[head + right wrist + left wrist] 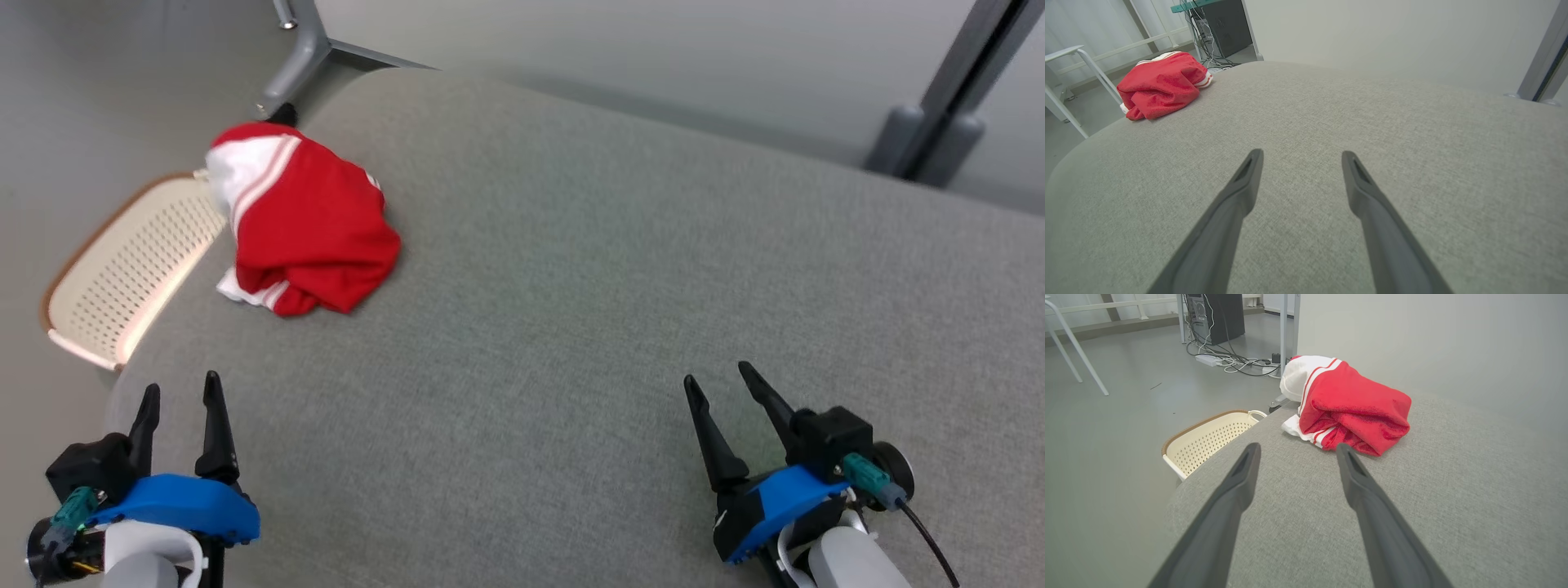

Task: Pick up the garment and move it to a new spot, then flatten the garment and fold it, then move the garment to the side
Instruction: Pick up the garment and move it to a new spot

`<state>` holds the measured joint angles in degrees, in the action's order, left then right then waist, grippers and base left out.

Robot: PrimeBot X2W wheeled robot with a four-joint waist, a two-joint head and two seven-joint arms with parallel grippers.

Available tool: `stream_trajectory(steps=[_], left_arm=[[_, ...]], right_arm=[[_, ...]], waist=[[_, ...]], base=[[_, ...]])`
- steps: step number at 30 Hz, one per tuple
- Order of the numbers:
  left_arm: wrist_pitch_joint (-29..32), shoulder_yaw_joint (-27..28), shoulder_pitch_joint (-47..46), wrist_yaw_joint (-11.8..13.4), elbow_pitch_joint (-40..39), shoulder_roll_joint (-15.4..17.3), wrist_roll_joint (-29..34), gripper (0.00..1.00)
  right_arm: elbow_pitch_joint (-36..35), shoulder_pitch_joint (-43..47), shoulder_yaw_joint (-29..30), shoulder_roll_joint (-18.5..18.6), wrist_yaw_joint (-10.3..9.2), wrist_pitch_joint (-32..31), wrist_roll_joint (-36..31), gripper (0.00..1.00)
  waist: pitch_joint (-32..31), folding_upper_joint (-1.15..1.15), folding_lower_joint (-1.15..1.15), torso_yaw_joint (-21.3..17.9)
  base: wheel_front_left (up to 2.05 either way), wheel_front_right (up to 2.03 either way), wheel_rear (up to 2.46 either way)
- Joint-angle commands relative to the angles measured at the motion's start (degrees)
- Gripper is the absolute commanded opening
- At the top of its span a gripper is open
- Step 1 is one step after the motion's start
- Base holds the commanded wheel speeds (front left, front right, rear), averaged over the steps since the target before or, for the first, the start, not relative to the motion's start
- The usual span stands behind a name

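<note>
At the far left edge of the grey fabric-covered counter (571,286) lay the crumpled red-and-white garment (310,229); left gripper (181,382) and right gripper (717,373) had jaws spread. Nudged clumsily, it might drop into the cream perforated basket (122,269).

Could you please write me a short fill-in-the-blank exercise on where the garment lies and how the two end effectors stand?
1. The crumpled garment on the grey cushion is mostly ____ with white stripes.
2. Of the left end effector and the right end effector, the garment lies nearer the ____ one.
3. Both end effectors are ____ and hold nothing.

Missing words: red; left; open.
</note>
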<state>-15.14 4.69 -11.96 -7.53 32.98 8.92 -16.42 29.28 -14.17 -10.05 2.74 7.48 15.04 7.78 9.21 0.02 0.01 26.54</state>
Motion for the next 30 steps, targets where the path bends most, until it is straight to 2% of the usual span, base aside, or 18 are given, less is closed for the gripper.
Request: stream_trajectory(steps=[1, 12, 17, 23, 25, 27, 28, 30], left_arm=[[0.02, -0.34, -1.57, 0.07, 0.36, 0.53, -0.41, 1.00], [0.02, -2.28, -17.28, 0.08, 8.91, 9.20, -8.32, 1.00], [0.03, -3.18, -21.70, 0.08, 13.97, 12.57, -11.55, 1.00], [0.02, -5.62, -26.36, 0.08, 23.29, 15.58, -15.13, 1.00], [0.03, -7.82, -27.34, 0.08, 26.31, 15.50, -16.72, 1.00], [0.19, -10.21, -28.04, 0.08, 28.01, 15.28, -18.53, 0.47], [0.30, -11.15, -28.23, 0.08, 28.53, 15.10, -19.79, 0.00], [0.77, -12.78, -28.50, 0.08, 29.13, 15.38, -22.03, 0.00]], right_arm=[[-0.39, -1.11, -0.13, 0.32, 0.02, 0.17, -0.67, 1.00], [-4.58, -6.99, -4.32, 0.32, 0.03, 0.17, -4.42, 1.00], [-7.53, -8.10, -6.05, 0.38, 0.02, 0.17, -5.02, 1.00], [-10.06, -8.53, -6.23, 0.55, 0.01, 0.08, -6.37, 1.00], [-10.42, -8.47, -6.01, 0.55, 0.01, 0.07, -6.51, 1.00], [-10.65, -8.31, -5.65, 0.54, 0.01, 0.06, -6.48, 1.00], [-10.69, -8.12, -5.47, 0.52, 0.01, 0.07, -6.42, 1.00], [-10.70, -7.79, -5.13, 0.54, 0.01, 0.06, -6.26, 1.00]], waist=[[0.74, -0.02, -0.01, -0.34], [11.67, -0.02, -0.01, -8.00], [15.48, -0.02, -0.01, -11.18], [18.56, -0.02, -0.01, -13.99], [19.00, -0.02, -0.01, -14.58], [19.20, -0.02, -0.01, -14.87], [19.22, -0.02, -0.01, -14.92], [19.19, -0.02, -0.01, -14.98]], base=[[0.00, 0.00, 0.00], [0.00, 0.00, 0.00], [0.00, 0.00, 0.00], [0.00, 0.00, 0.00], [0.00, 0.00, 0.00], [0.00, 0.00, 0.00], [0.00, 0.00, 0.00], [0.00, 0.00, 0.00]])
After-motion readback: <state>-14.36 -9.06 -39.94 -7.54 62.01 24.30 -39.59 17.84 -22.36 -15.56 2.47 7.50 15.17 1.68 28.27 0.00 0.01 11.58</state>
